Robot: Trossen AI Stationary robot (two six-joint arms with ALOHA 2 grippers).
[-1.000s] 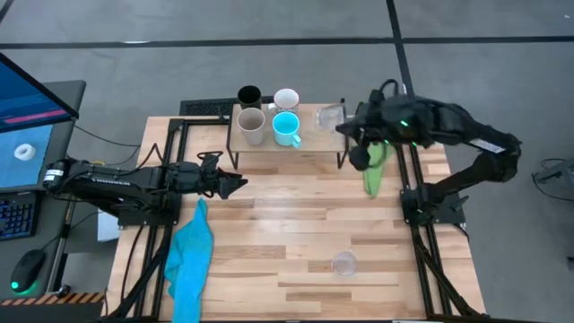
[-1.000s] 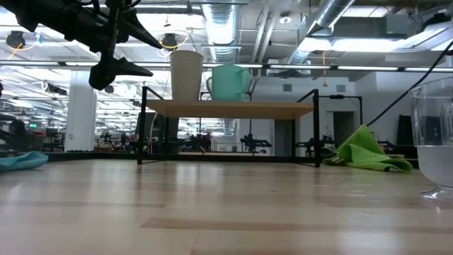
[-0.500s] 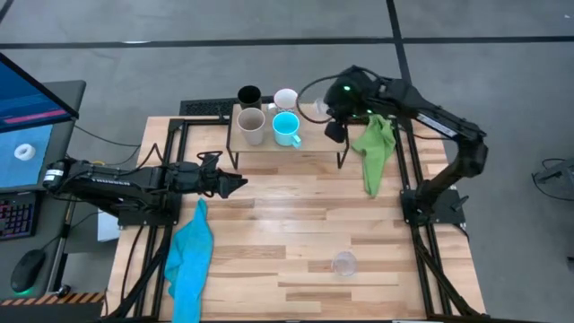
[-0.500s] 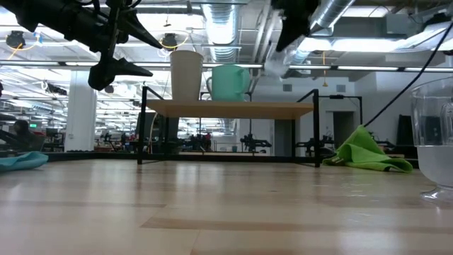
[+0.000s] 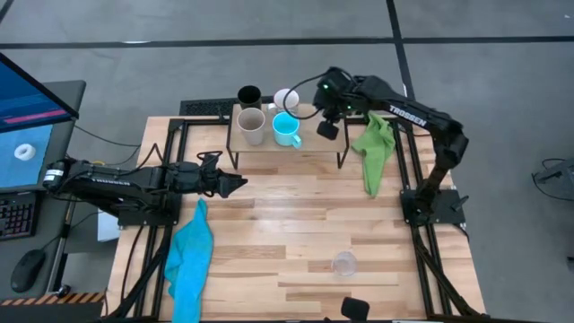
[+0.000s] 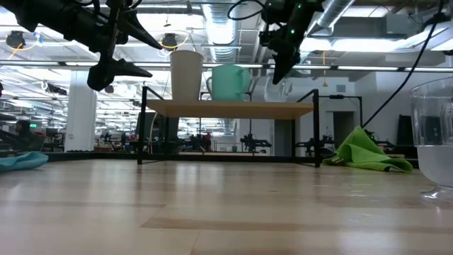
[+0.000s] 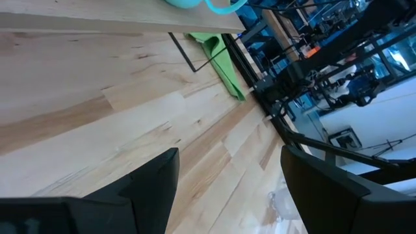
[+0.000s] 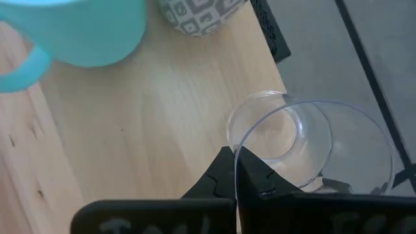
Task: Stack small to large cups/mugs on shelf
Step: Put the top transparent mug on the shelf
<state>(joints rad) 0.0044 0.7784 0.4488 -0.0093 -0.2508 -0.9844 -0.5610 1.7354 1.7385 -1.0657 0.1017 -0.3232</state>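
Observation:
The shelf (image 5: 309, 136) stands at the table's far edge. On it are the black tumbler (image 5: 249, 95), the beige-grey cup (image 5: 250, 125), the white mug (image 5: 286, 98) and the cyan mug (image 5: 286, 128). My right gripper (image 5: 321, 115) is over the shelf's right end, shut on a clear glass (image 8: 305, 143), to the right of the cyan mug (image 8: 71, 29). The second clear glass (image 5: 343, 263) stands on its base near the table's near edge. My left gripper (image 5: 240, 184) waits, open, above the table's left half, in front of the shelf. My right gripper holds the clear glass by its rim (image 8: 238, 162), one finger inside the glass and one outside. The fingers come from above, slanting down. The glass (image 6: 282, 86) hangs below them, just above the shelf's board (image 6: 230, 108); I cannot tell whether it touches the board.
A green cloth (image 5: 375, 152) lies to the right of the shelf. A blue cloth (image 5: 191, 256) lies near the table's left edge. A small dark object (image 5: 355, 308) shows at the table's near edge. Bare wood (image 5: 296, 215) lies between the shelf and the near glass.
My right gripper has carried the clear glass toward the table's left and a little toward its far edge, from beside the shelf's right end to over that end, coming down into the low view. A dark object has appeared at the table's near edge.

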